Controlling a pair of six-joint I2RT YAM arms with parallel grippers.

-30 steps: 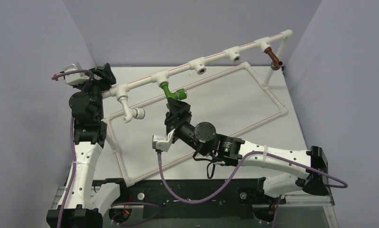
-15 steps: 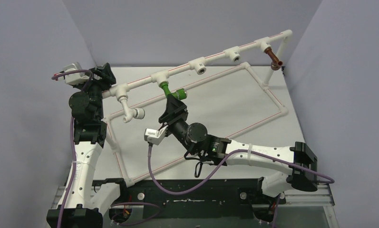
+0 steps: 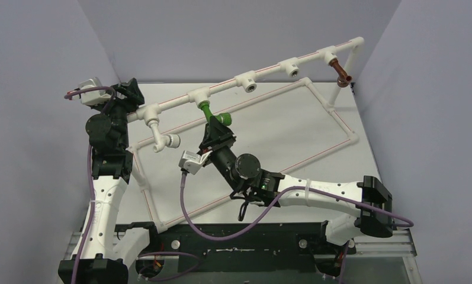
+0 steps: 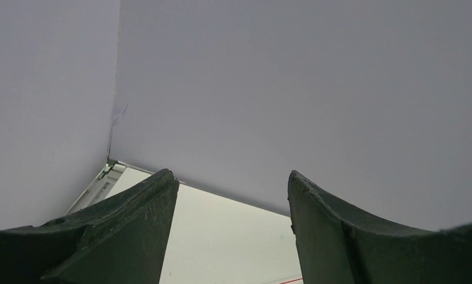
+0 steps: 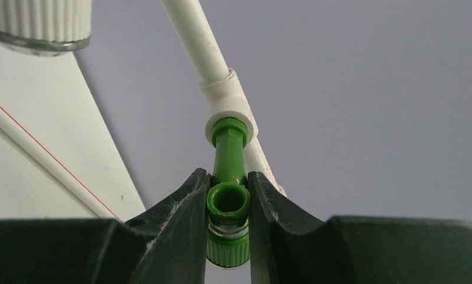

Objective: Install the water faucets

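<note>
right gripper (image 5: 227, 176) clamps the green faucet (image 5: 228, 148), hiding its sides; left gripper (image 4: 232, 178) parted.

**Item:** table (image 3: 281, 136). White flat top, closed in by pale grey walls on the left, far and right sides. My two arms are bolted along its near edge, on a black mounting rail (image 3: 251, 239).

**Lying directly on it:** one pipe frame (image 3: 353, 139), white, with a thin red line along the pipes.
- Its lower loop rests flat on the top as a long four-sided outline, set askew to the table's edges.
- Uprights at the left and far-right ends carry a raised rail above the top.
</note>
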